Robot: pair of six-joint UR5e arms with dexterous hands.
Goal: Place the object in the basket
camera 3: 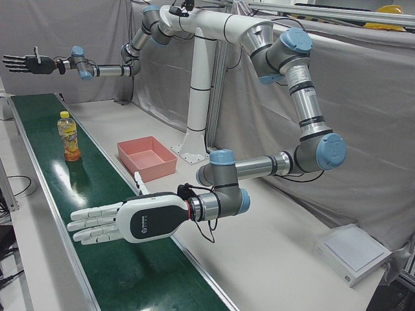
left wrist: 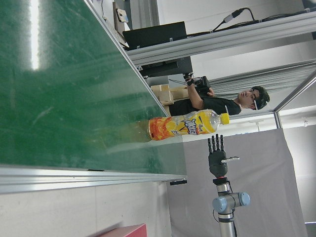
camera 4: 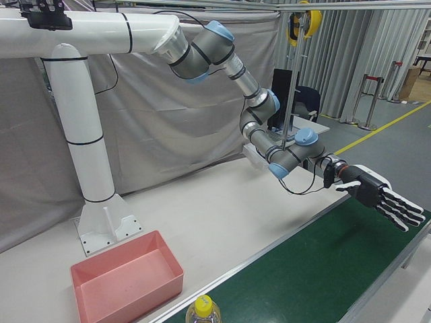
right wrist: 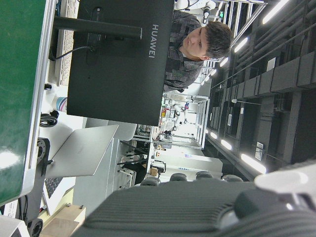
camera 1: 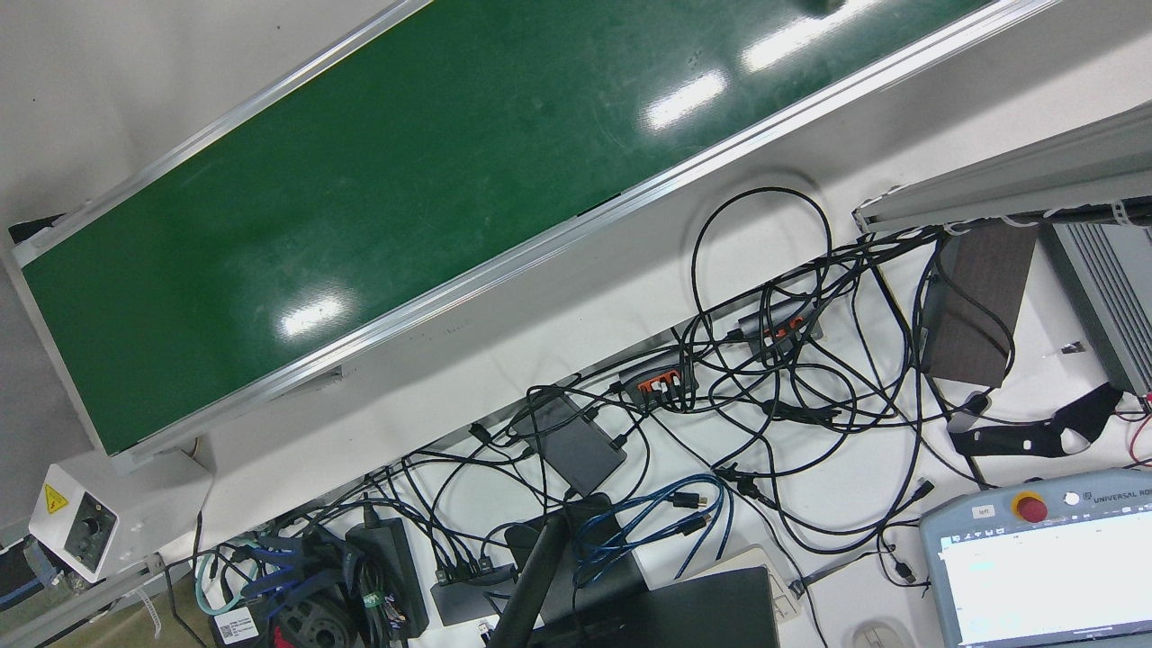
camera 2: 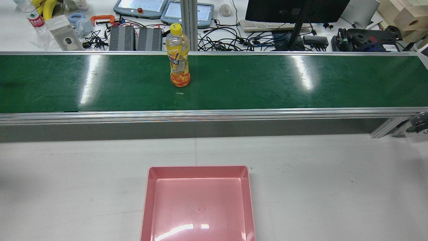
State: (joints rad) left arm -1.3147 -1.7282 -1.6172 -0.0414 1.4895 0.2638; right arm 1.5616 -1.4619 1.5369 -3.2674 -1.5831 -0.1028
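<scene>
Left-front view, from left to right: the dark right hand (camera 3: 26, 63) at upper left is spread and empty; the juice bottle (camera 3: 69, 137) stands upright on the green belt surface (camera 3: 97, 188); the white left hand (camera 3: 123, 220), flat-fingered, grips nothing; the pink basket (camera 3: 148, 157) sits mid-frame.

Robotics lab, green conveyor belt (camera 2: 234, 83) on aluminium rails, white pedestal (camera 4: 87, 168) with two arms, grey curtain backdrop (camera 3: 363, 97), teach pendants (camera 2: 140, 6), cable tangle (camera 1: 765, 387), monitor (right wrist: 118, 59).

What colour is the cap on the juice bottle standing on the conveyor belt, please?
Yellow; the juice bottle's cap shows best in the rear view.
</scene>
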